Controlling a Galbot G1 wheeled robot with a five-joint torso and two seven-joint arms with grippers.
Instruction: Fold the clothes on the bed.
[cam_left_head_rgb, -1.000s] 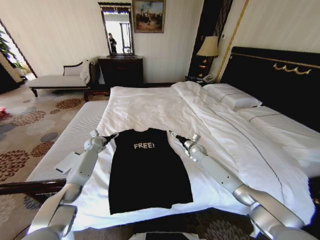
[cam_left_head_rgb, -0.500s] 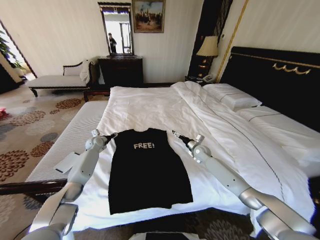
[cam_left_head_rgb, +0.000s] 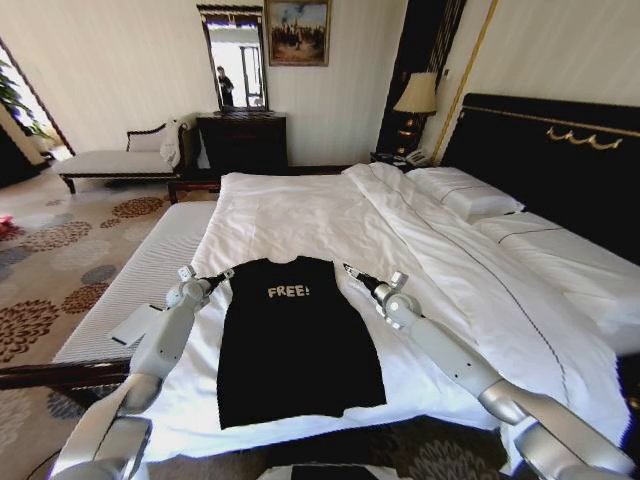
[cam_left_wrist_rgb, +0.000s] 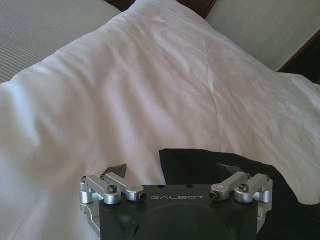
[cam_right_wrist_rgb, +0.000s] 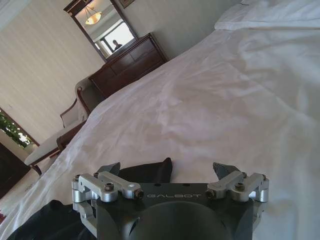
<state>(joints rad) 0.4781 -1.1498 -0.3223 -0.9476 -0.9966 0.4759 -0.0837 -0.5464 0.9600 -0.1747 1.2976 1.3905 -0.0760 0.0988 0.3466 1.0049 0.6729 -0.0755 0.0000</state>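
My left gripper (cam_left_head_rgb: 226, 272) sits spread wide at the T-shirt's (cam_left_head_rgb: 296, 345) left shoulder corner, and my right gripper (cam_left_head_rgb: 349, 270) sits equally spread at the right shoulder; neither is pinching anything. The black T-shirt lies flat, lettering up, on the white duvet (cam_left_head_rgb: 330, 215) near the foot of the bed (cam_left_head_rgb: 560, 130), hem toward me. From my left wrist the dark shoulder edge (cam_left_wrist_rgb: 210, 160) lies between my fingers. I judge both grippers are posted at the two top corners so I can grip them together and fold evenly
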